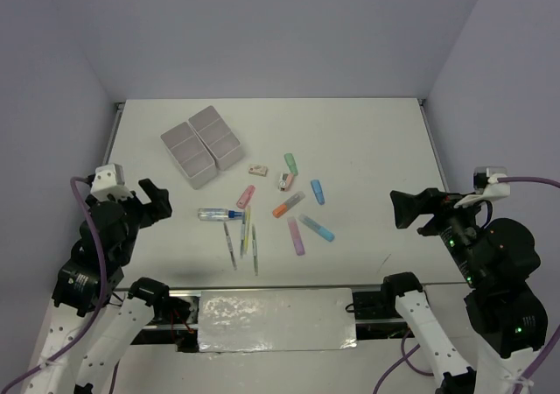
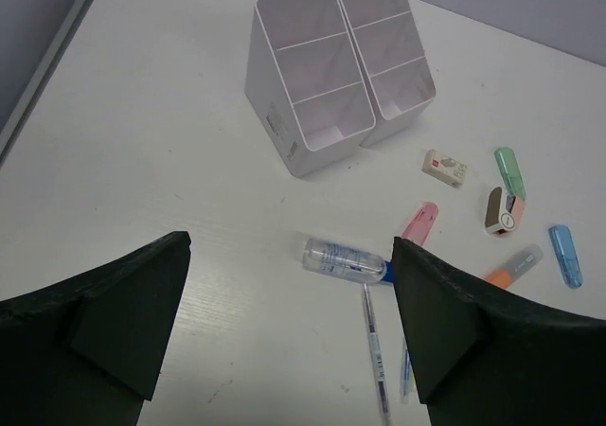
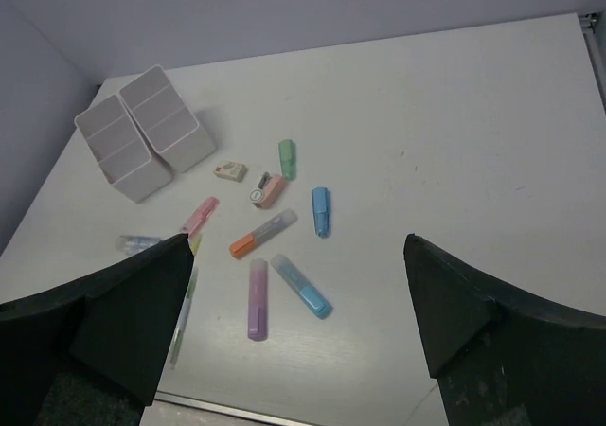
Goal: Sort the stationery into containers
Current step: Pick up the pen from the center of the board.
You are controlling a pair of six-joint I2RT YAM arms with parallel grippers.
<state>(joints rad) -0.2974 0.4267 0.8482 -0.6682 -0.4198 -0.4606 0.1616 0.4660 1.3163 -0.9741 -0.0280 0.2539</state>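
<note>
white table (image 1: 367, 149), frame centre: stationery (image 1: 287, 206) looks light, rigid, slippery; pinch purple highlighter (image 1: 296, 236) mid-barrel. left gripper (image 1: 156, 200) and right gripper (image 1: 401, 210) fingers wide, empty.

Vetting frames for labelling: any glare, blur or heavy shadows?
Top external: glare on the shiny sheet near the bottom. Left wrist: sharp; containers cast a soft shadow; left fingers nearly black. Right wrist: even light, no glare; right fingers equally dark.
</note>
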